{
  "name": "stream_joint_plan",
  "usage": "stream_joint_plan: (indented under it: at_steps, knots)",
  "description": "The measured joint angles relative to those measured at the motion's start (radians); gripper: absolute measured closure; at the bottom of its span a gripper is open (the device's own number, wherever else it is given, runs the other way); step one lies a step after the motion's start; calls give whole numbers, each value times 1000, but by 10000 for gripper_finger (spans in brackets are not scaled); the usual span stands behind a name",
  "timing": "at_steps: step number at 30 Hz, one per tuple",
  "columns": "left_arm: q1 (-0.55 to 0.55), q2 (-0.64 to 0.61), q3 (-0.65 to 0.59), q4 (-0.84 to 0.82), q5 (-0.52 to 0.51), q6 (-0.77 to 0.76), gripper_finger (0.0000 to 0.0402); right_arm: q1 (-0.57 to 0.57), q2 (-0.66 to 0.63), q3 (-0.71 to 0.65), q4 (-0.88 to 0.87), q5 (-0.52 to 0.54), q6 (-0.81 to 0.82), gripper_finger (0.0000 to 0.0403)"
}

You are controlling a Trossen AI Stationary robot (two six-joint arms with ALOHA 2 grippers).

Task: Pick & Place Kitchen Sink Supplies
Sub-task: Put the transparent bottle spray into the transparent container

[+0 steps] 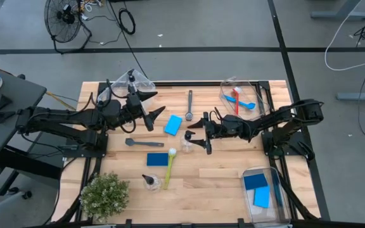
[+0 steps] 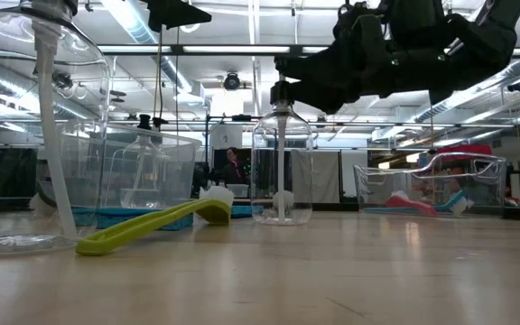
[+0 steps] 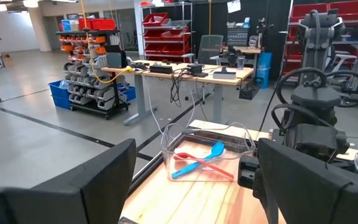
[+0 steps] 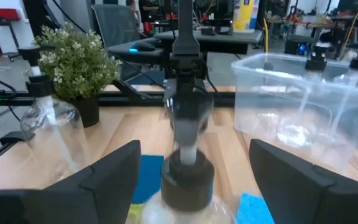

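On the wooden table lie two blue sponges [image 1: 173, 125] [image 1: 158, 159], two grey brushes [image 1: 189, 104] [image 1: 143, 143] and a yellow-green brush [image 1: 170, 166]. A clear bottle with a black top [image 1: 187, 138] stands upright at mid-table, and another [image 1: 149, 182] stands near the front edge. My right gripper [image 4: 194, 148] is open and level. Its fingers [image 4: 104, 180] stand on either side of the mid-table bottle's black top [image 4: 188, 171] without touching it. My left gripper [image 1: 158, 105] hangs open above the table's far left, with nothing between its fingers.
A clear bin [image 1: 132, 84] holding bottles stands at the far left. A second bin [image 1: 241, 95] at the far right holds a red and a blue brush. A third bin [image 1: 266, 189] at the near right holds blue sponges. A potted plant [image 1: 104, 195] stands at the near left corner.
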Motion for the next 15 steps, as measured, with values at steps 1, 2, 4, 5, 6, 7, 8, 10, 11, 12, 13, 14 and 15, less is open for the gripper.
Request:
stream_joint_plan:
  at_steps: [1,2,4,5,6,7,8,10,11,12,13,14,15]
  knots:
    - [0,0,0,0,0,0,60,0,3,8,-3,0,-6,101]
    - [0,0,0,0,0,0,60,-1,9,16,-4,0,-7,101]
    - [1,0,0,0,-1,0,60,-1,27,35,-7,0,0,101]
    - [1,0,0,1,-4,0,60,-1,39,42,-6,0,2,101]
    - [1,0,0,2,-8,0,60,-1,53,50,-7,0,3,101]
    - [1,0,0,3,-13,0,60,-1,65,55,-10,0,3,101]
    - [1,0,0,5,-17,0,60,-1,77,61,-10,0,4,101]
    - [1,0,0,8,-19,0,60,-1,96,71,-8,3,4,101]
    - [1,0,0,8,-21,0,60,-1,101,76,-9,8,5,101]
    - [1,0,0,8,-25,0,60,-1,105,76,-9,8,6,101]
    - [1,0,0,8,-26,0,60,-1,110,82,-8,8,8,103]
    - [1,0,0,8,-27,0,60,-1,111,83,-8,8,8,105]
    - [1,0,0,10,-27,0,60,-1,111,83,-9,8,8,110]
